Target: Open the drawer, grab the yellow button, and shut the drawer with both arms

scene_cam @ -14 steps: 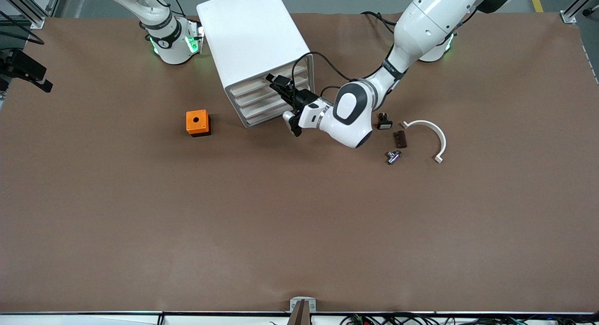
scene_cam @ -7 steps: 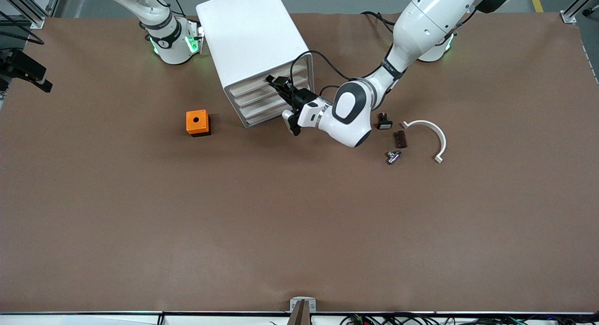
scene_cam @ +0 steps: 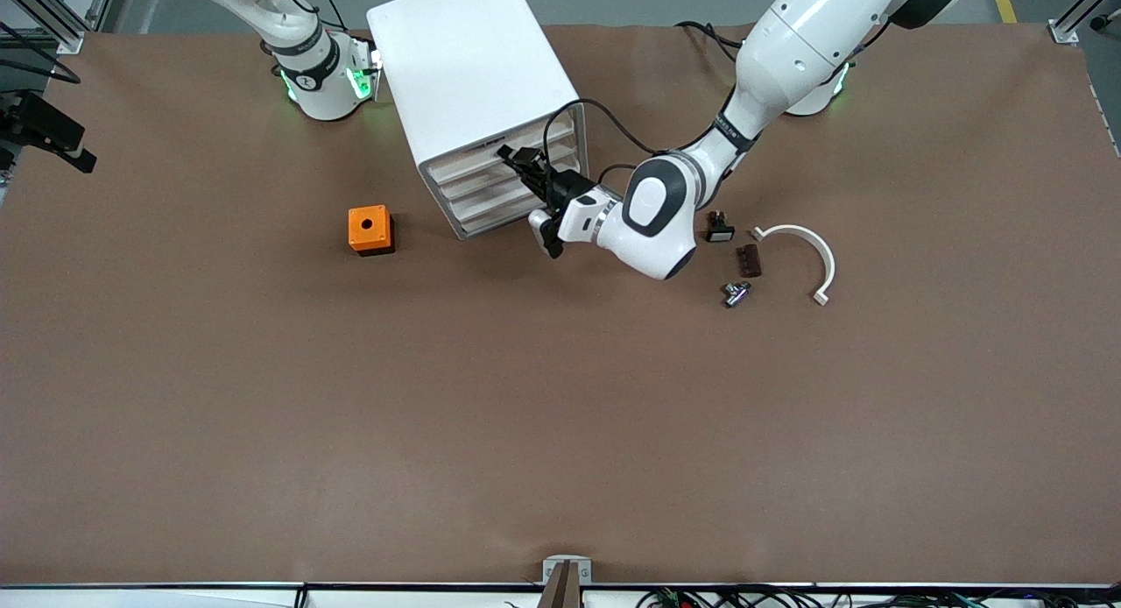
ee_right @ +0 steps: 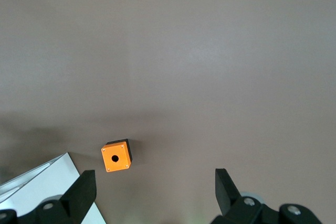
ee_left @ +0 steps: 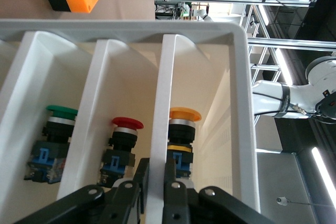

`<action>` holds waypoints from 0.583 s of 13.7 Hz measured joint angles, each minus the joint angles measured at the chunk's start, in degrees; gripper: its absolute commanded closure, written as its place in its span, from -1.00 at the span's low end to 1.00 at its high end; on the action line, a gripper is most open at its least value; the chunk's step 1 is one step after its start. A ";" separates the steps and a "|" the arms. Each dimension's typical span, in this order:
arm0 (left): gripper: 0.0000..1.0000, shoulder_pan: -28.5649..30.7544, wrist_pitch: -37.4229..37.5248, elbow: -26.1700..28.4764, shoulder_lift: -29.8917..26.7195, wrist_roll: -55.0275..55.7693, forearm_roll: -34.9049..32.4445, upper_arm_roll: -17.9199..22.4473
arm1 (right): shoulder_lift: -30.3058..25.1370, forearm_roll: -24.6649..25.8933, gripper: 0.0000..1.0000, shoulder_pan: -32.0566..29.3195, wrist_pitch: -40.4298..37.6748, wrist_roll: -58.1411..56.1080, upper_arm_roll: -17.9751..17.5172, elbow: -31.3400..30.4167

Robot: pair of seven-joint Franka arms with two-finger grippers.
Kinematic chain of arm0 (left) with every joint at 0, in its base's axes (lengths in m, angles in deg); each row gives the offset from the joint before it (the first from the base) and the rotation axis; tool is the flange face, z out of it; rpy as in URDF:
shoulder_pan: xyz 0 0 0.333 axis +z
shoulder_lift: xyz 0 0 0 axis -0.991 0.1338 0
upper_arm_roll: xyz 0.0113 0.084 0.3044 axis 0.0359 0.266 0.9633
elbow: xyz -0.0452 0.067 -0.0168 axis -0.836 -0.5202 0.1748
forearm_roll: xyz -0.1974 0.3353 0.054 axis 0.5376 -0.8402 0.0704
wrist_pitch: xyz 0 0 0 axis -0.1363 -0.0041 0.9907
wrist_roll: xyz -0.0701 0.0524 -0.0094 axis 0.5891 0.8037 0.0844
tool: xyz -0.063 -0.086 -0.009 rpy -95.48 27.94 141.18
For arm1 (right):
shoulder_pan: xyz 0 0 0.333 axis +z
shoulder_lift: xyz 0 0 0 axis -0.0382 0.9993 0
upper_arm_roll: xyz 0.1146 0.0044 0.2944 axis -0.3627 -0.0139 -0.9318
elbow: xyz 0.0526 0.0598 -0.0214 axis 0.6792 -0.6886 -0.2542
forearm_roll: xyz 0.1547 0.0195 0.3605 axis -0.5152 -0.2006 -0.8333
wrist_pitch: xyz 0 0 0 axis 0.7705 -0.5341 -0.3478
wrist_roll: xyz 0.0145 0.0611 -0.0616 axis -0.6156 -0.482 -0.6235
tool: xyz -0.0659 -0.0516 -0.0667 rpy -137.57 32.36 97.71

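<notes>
At the cabinet front: the drawers are white trays stacked one above another, seen from close by in the left wrist view.
Button: the button (ee_left: pixel 184 135), with a round orange-yellow cap and a dark body, lies in the top drawer, under the cabinet's top.
Neighbouring parts: a red-capped button (ee_left: pixel 125 142) occupies the next drawer down and a green-capped button (ee_left: pixel 56 137) the one after it.
Left gripper: the left gripper (scene_cam: pixel 518 164) is at the upper drawers of the cabinet (scene_cam: pixel 473 74); its fingers (ee_left: pixel 170 179) are clamped together on the thin white drawer floor between the yellow and red buttons.
Right gripper: the right gripper (ee_right: pixel 152 190) waits high over the table (scene_cam: pixel 560 415) with its fingers wide apart and nothing between them.
Orange box: an orange box (scene_cam: pixel 369 229) with a round black hole sits on the table beside the cabinet, toward the right arm's end.
Loose parts: a small black part (scene_cam: pixel 720 227), a brown block (scene_cam: pixel 750 260), a metal piece (scene_cam: pixel 735 293) and a white curved clip (scene_cam: pixel 806 258) lie toward the left arm's end.
</notes>
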 measured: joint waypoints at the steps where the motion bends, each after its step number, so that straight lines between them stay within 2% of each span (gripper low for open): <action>1: 0.91 0.51 0.09 -0.49 0.24 0.00 0.00 0.24 | 0.00 0.00 -1.00 0.00 0.00 0.00 0.02 0.00; 8: 0.92 5.64 0.64 -4.57 2.57 0.00 -0.06 1.91 | 0.68 0.00 -1.00 -0.25 -0.05 0.01 0.21 -0.02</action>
